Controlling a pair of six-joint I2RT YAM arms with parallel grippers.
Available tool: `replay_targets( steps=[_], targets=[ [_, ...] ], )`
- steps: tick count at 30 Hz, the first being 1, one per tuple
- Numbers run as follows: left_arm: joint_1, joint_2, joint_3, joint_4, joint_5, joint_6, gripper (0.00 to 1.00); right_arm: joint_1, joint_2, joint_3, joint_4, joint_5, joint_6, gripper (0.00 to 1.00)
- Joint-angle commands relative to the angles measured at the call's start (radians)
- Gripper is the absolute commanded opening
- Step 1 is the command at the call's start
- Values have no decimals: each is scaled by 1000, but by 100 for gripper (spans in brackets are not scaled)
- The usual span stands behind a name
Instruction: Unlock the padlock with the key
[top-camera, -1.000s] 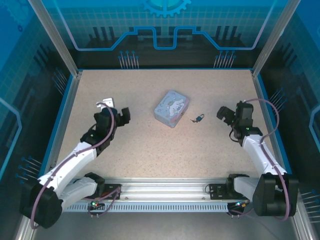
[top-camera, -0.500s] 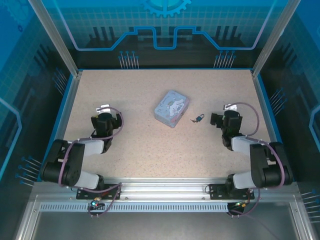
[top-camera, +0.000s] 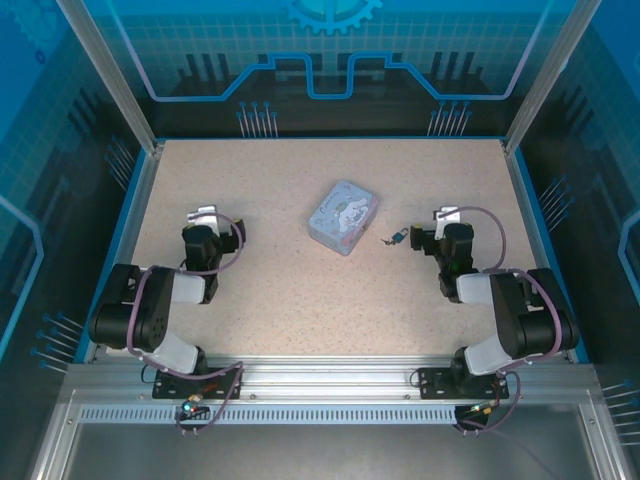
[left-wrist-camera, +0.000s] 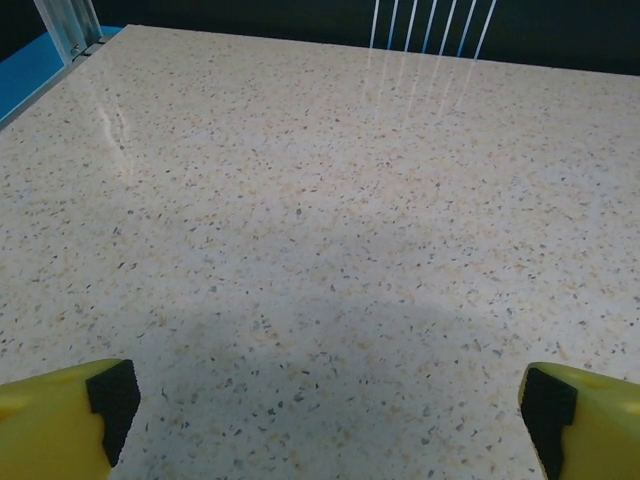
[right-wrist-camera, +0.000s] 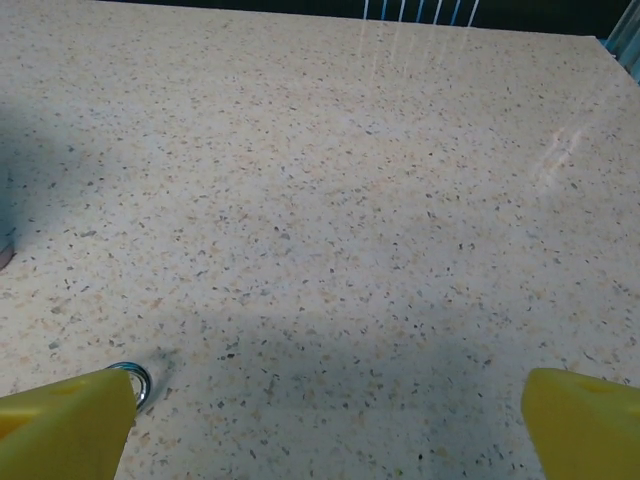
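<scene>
— Just right of the tin (top-camera: 343, 217), padlock (top-camera: 399, 237) and key (top-camera: 386, 241) lie on the counter (top-camera: 300, 290). The left claw (left-wrist-camera: 328, 400) and right claw (right-wrist-camera: 325, 415) gape wide, empty.
— Risk: the right claw, close by, could skid the padlock away.

Table (left-wrist-camera: 320, 200): beige speckled top, smooth, with a faint sheen and streaked reflections. Padlock (top-camera: 398, 237): teal body, silvery shackle; tin (top-camera: 343, 217): pale blue printed lid, smooth. Left gripper (left-wrist-camera: 320, 425): yellow plastic-looking fingers (left-wrist-camera: 45, 425), matt black pads (left-wrist-camera: 112, 395); front rail (top-camera: 320, 385): bare silvery metal.
</scene>
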Motion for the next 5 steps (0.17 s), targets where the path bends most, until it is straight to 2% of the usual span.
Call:
replay_targets(
  steps=[1, 3, 5],
  targets=[
    [6, -1, -4, 34, 27, 7, 99, -19, 3, 32, 7, -96, -35, 100],
    [5, -1, -3, 35, 27, 7, 99, -32, 4, 43, -11, -188, -54, 100],
    [5, -1, -4, 36, 27, 8, 99, -28, 2, 37, -3, -181, -59, 100]
  ],
)
